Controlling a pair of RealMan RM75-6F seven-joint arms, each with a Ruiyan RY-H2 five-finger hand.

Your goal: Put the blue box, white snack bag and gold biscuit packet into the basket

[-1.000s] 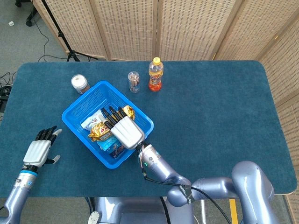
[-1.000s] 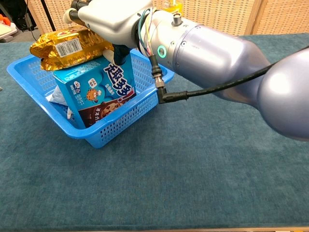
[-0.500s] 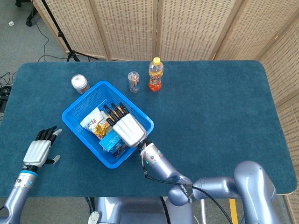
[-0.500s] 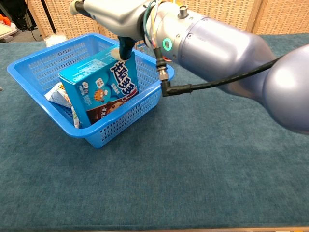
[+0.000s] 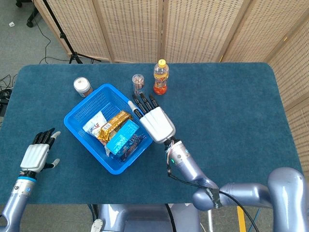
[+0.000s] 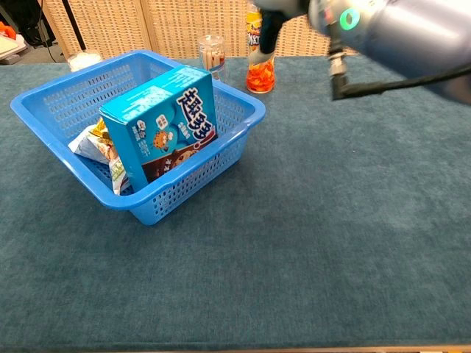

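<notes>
The blue basket serves as the reference for this inspection. All three task items lie inside it. The blue box sits in the corner of the basket nearest the robot, leaning on the wall there, its long axis running diagonally across the basket's width. The gold biscuit packet lies just beside the box, toward the basket's middle, on roughly the same diagonal. The white snack bag rests against the packet on the side toward the left arm.

The right hand is outside the basket, just past its rim on the side facing the orange drink bottle; its fingers are extended and apart and it holds nothing. The left hand is well apart from the basket on its opposite side, low over the table, fingers likewise spread and empty.

Judgement: the loading looks complete. The one relation that matters for any further move is that the box lies immediately beside the right hand, which is by far the nearer of the two. If the leaning box needed seating, that hand would reach back across the rim.

A lidded jar and a clear tumbler stand beyond the basket's far side.
</notes>
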